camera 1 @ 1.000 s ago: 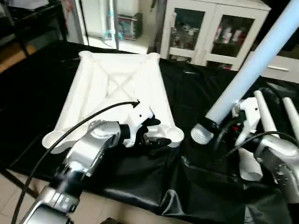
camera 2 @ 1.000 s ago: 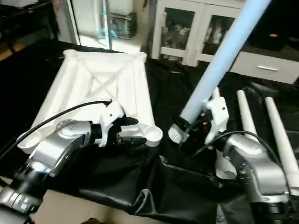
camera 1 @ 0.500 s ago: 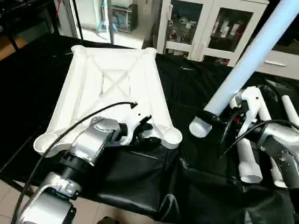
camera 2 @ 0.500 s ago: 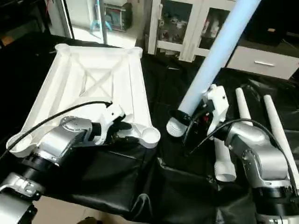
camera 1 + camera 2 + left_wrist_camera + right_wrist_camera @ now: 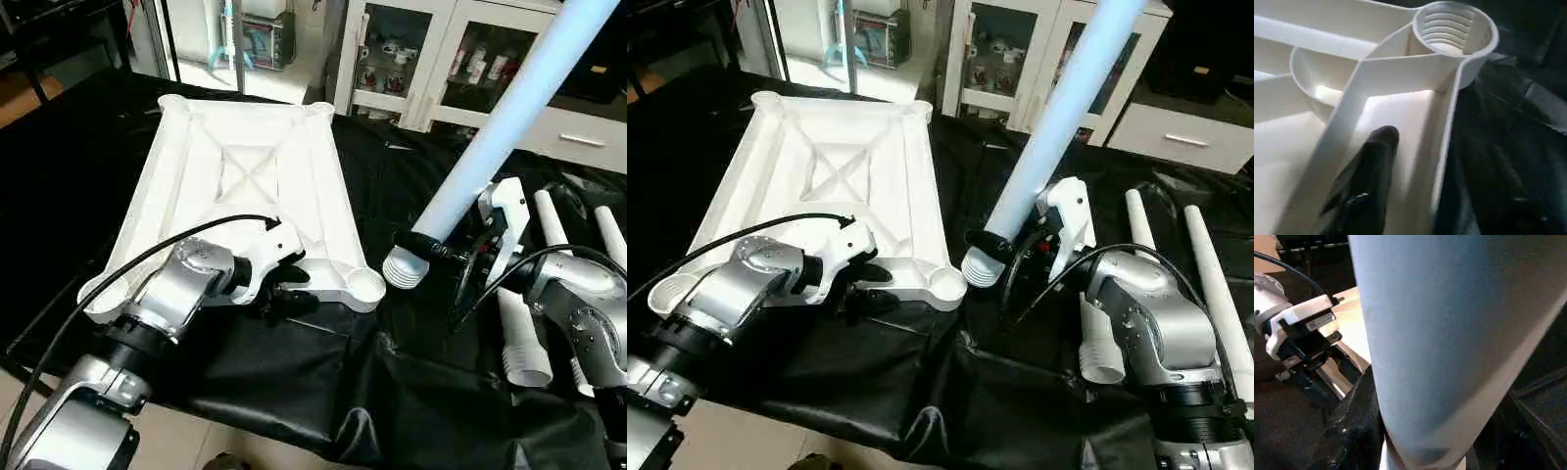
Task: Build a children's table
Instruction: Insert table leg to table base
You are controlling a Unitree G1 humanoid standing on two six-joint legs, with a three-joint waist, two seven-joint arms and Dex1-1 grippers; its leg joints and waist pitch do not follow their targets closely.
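Note:
The white tabletop [image 5: 245, 166] lies upside down on the black cloth, its X-ribs facing up. My left gripper [image 5: 299, 279] is at the near rim, just left of the near right corner socket [image 5: 364, 286]. Its jaws are open astride the rim wall: one finger [image 5: 1374, 161] lies inside, a gap away from the wall. My right gripper [image 5: 446, 257] is shut on a long white leg [image 5: 500, 127]. The leg is tilted up to the right, and its ribbed end [image 5: 402, 269] hangs just right of that socket.
Three more white legs [image 5: 1097, 343] [image 5: 1141, 225] [image 5: 1215, 294] lie on the cloth at the right, beside my right forearm. A white glass-door cabinet [image 5: 431, 59] stands behind the table. The draped cloth falls over the table's front edge [image 5: 323, 392].
My left gripper's fingers have narrowed around the tabletop's near rim. The held leg's ribbed end has come slightly nearer the corner socket. The camera has shifted too.

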